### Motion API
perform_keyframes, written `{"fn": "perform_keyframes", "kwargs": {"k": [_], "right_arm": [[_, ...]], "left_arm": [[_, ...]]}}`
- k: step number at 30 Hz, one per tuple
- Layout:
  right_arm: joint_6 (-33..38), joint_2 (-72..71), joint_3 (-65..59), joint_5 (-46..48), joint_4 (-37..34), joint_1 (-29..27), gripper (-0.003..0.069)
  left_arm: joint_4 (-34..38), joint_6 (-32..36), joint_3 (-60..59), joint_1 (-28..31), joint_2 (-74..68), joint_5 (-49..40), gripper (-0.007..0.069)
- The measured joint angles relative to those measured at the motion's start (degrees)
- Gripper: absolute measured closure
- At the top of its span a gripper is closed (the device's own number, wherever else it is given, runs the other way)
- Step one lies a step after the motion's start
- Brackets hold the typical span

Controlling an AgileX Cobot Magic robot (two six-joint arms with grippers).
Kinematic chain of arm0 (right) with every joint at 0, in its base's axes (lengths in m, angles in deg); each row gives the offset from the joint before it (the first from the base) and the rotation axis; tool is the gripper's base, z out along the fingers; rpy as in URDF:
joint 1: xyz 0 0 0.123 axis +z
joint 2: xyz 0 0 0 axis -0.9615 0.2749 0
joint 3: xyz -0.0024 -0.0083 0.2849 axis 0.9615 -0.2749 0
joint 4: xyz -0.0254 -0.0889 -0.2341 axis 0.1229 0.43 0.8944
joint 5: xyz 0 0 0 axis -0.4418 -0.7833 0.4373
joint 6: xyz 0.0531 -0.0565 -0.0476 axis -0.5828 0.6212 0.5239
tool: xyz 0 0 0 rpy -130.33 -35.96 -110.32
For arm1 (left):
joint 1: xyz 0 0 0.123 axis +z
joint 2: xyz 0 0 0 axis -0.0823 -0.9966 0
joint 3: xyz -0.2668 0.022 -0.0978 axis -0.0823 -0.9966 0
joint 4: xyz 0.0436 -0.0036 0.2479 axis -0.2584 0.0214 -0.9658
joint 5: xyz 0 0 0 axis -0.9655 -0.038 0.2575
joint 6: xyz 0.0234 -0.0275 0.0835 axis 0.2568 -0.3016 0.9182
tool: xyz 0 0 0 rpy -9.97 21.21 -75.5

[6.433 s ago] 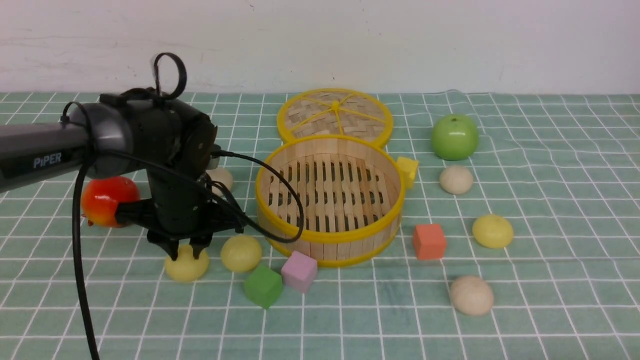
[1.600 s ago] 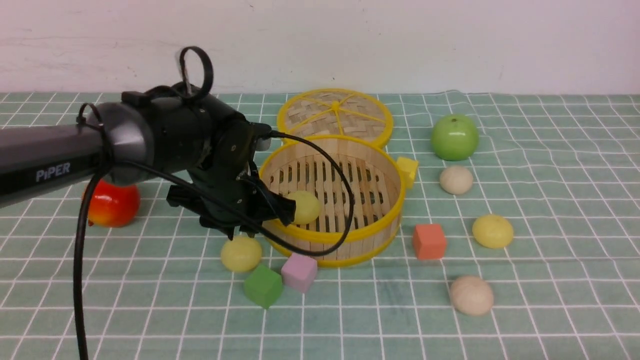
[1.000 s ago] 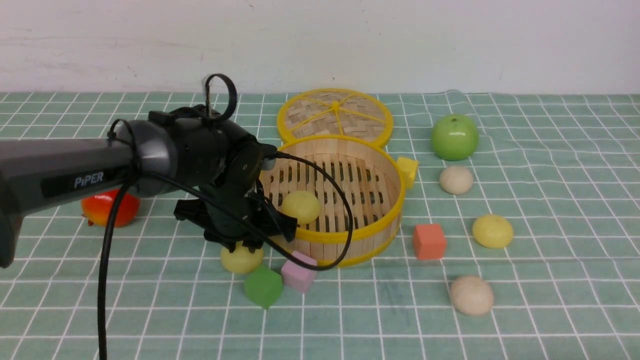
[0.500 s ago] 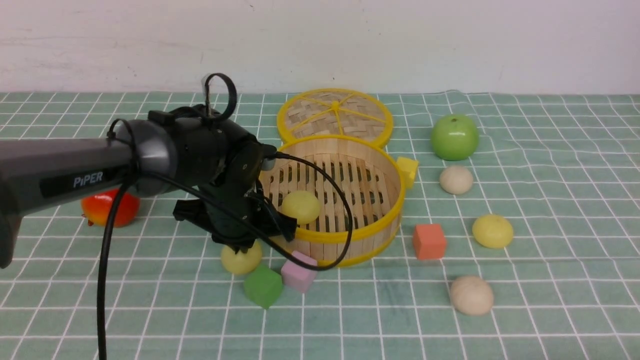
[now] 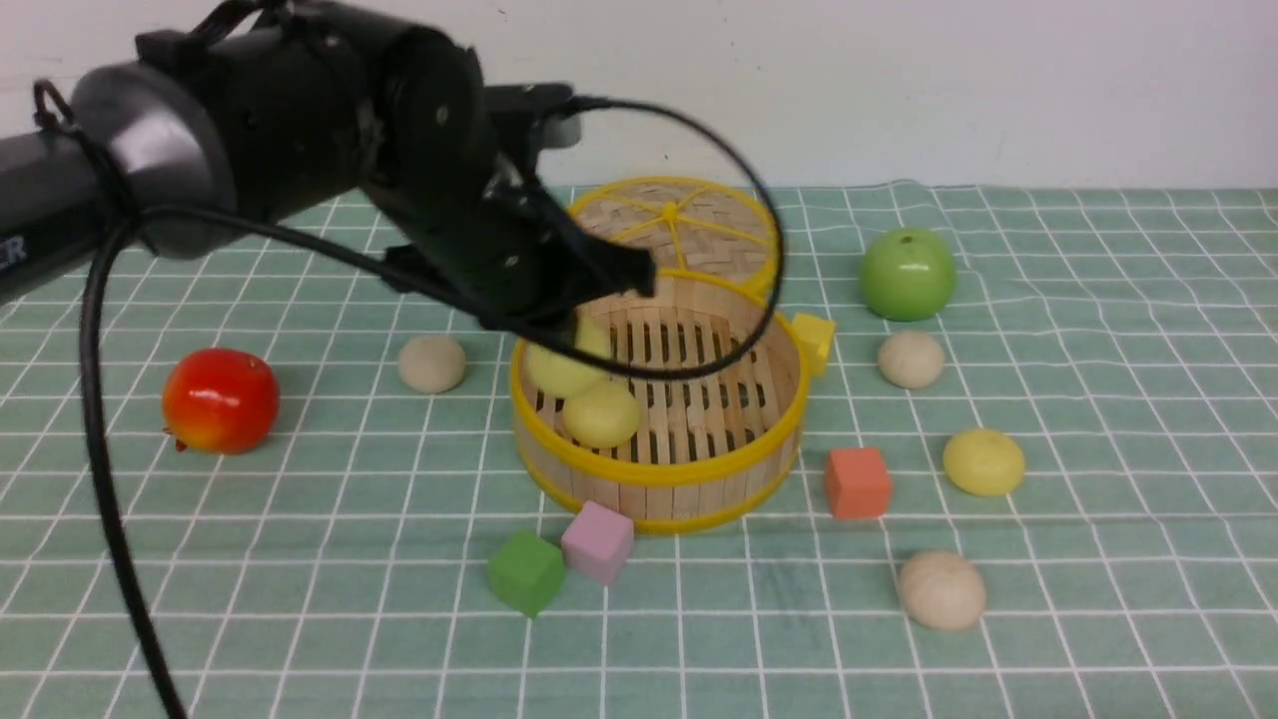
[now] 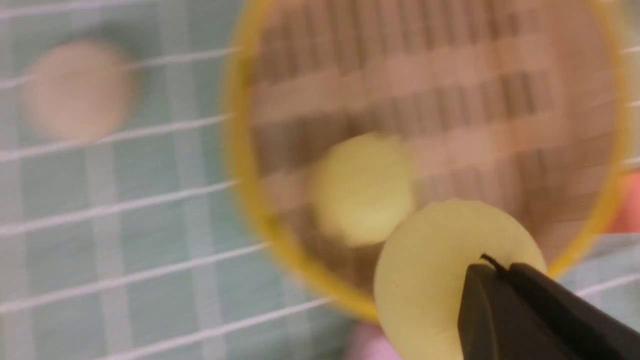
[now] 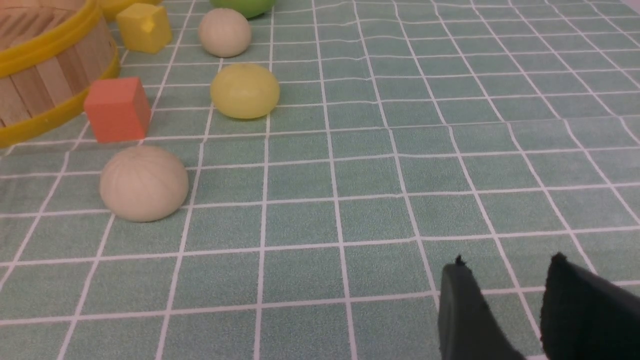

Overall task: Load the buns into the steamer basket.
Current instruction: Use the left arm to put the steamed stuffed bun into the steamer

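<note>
The steamer basket [image 5: 659, 469] stands mid-table with one pale yellow bun [image 5: 601, 414] on its slatted floor. My left gripper [image 5: 555, 345] is shut on a second yellow bun [image 5: 559, 365] and holds it above the basket's left side. In the left wrist view that held bun [image 6: 430, 280] hangs over the basket [image 6: 240, 150] beside the resting bun [image 6: 360, 187]. A beige bun [image 5: 431, 362] lies left of the basket. A beige bun [image 5: 911, 359], a yellow bun [image 5: 983, 461] and a beige bun [image 5: 942, 589] lie to its right. My right gripper [image 7: 507, 262] is open and empty above the cloth.
The woven lid [image 5: 669, 230] lies behind the basket. A green apple [image 5: 908, 273] is at the back right and a red fruit [image 5: 220, 399] at the left. Yellow [image 5: 814, 340], orange [image 5: 857, 481], pink [image 5: 597, 541] and green [image 5: 525, 571] cubes surround the basket.
My left gripper closed on the yellow bun in front-left of the basket, lifted it and carried it up over the basket. The first yellow bun stays inside.
</note>
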Motion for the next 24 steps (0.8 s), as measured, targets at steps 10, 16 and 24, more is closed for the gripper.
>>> {"fn": "perform_keyframes", "kwargs": {"k": [10,16,24], "right_arm": [[0.00,0.00,0.00,0.00,0.00,0.00,0.0419],[0.00,0.00,0.00,0.00,0.00,0.00,0.0419],[0.00,0.00,0.00,0.00,0.00,0.00,0.0419]], "left_arm": [[0.16,0.26,9.70,-3.35,-13.40,0.02,0.0638],[-0.15,-1.48,10.41,-3.35,-16.58,0.43,0.0634],[-0.15,-2.54,10.59,-3.35,-18.22,0.89,0.0596]]}}
